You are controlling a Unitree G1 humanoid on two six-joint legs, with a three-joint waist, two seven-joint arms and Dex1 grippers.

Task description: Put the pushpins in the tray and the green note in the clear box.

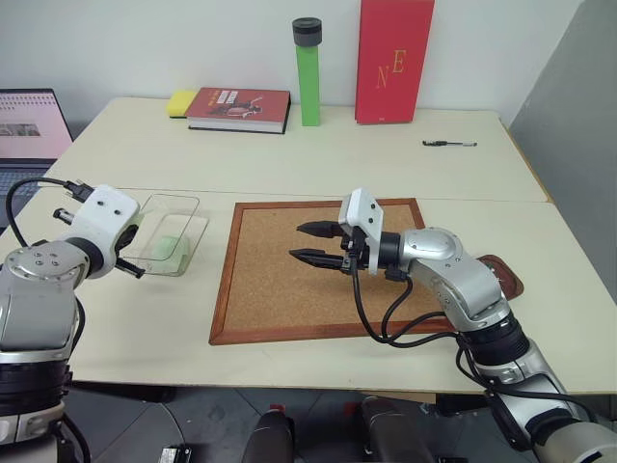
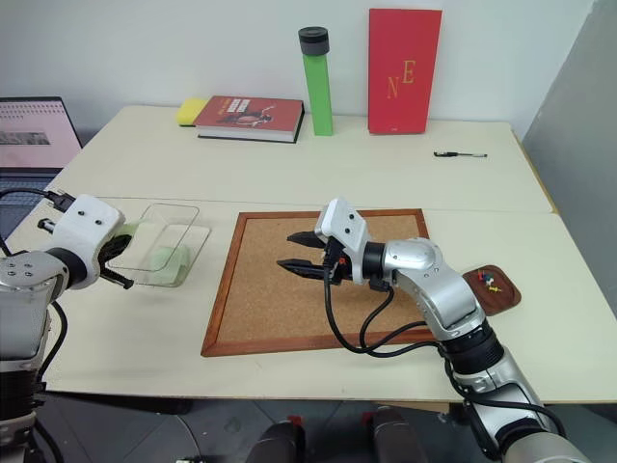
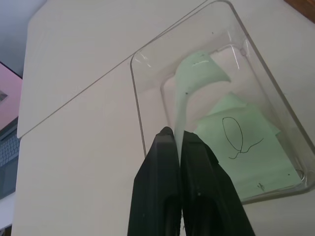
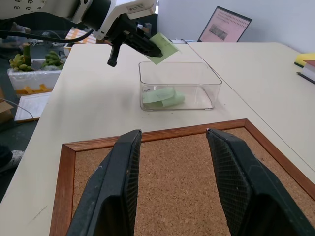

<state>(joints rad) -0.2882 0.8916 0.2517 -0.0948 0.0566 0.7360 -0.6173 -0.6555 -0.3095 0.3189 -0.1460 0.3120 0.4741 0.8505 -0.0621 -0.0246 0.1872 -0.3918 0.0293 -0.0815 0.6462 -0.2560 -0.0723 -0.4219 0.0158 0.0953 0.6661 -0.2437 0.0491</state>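
Left gripper [image 4: 156, 49] pinches the green note [image 3: 199, 78] above the clear box [image 1: 198, 224] at left; let go only once over the middle, while right gripper [image 1: 314, 243] idles half-spread over the corkboard [image 1: 280, 289].

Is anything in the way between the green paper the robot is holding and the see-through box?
Nothing visible blocks it. The left gripper pinches the green note just above the clear box, whose top is open. Another green note already lies inside, but leaves room.
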